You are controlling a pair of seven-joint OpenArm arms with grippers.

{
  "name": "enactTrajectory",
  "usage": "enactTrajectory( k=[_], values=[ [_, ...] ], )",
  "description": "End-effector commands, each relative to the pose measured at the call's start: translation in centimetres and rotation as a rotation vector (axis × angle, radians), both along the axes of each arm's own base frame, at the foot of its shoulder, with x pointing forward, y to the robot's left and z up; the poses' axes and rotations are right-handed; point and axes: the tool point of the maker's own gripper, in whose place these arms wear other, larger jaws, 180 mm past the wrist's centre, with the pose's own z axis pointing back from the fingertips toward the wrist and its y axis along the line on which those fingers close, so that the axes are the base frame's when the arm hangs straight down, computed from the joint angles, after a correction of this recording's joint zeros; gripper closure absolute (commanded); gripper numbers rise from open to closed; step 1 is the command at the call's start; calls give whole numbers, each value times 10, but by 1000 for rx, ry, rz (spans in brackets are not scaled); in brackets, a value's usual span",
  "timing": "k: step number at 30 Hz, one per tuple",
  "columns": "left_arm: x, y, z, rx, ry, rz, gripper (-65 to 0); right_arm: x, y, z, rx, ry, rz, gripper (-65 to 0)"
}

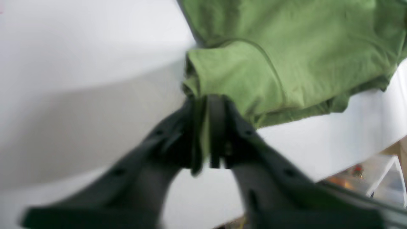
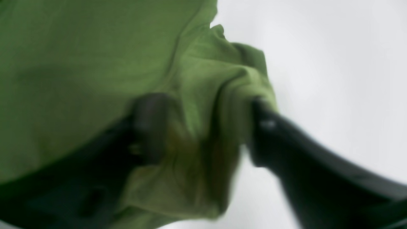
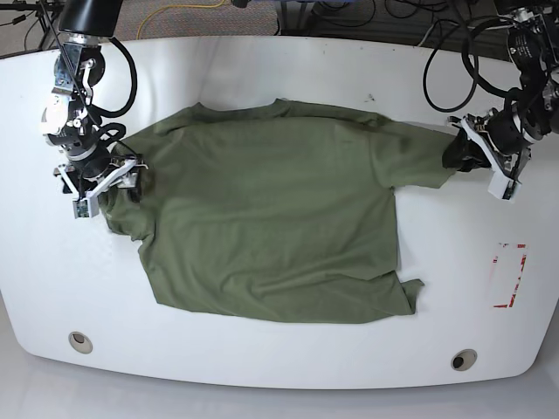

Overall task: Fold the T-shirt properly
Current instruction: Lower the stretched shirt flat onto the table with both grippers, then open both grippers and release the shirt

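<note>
In the left wrist view the left hand [image 1: 208, 133] is seen closest, its two dark fingers [image 1: 219, 127] drawn nearly together with a thin fold of green cloth pinched between them. The cloth belongs to a sleeve of the T-shirt [image 1: 286, 47], whose hem is bunched just beyond the fingertips, with the white bench [image 1: 79, 79] beneath it.

In the right wrist view the right hand [image 2: 203, 127] is seen with its fingers [image 2: 149, 124] set well apart, and a thick gather of sleeve cloth is lodged between them; the cloth is touched by both fingers. The picture is blurred, so the firmness of that hold cannot be judged.

From the base view the T-shirt [image 3: 271, 209] is seen spread flat across the middle of the bench [image 3: 262, 367], neck toward the far edge and hem toward the near edge. One near corner of the hem is turned over on itself. The left hand [image 3: 467, 153] is placed at the sleeve end on that view's right, and the right hand [image 3: 118, 179] at the sleeve end on its left. A red-marked white label [image 3: 508, 275] is stuck on the bench near the right edge, well apart from the shirt.
</note>
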Motion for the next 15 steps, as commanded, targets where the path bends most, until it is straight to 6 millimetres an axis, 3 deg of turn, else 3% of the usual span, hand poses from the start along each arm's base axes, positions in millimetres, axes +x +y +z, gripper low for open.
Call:
enactTrajectory(
  k=[1, 2, 5, 9, 15],
  values=[
    [4, 4, 10, 28, -17, -22, -187, 5, -25, 18, -63, -52, -49, -620],
    [5, 5, 11, 29, -17, -22, -215, 5, -29, 19, -69, -54, -60, -650],
    [8, 5, 13, 33, -20, -24, -299, 3, -33, 22, -68, -67, -80, -650],
    [16, 6, 21, 40, -41, -27, -396, 3, -38, 47, -70, -137, -113, -650],
    [35, 6, 42, 40, -115, -27, -410, -10, -23, 54, -22, -166, -155, -650]
  ],
)
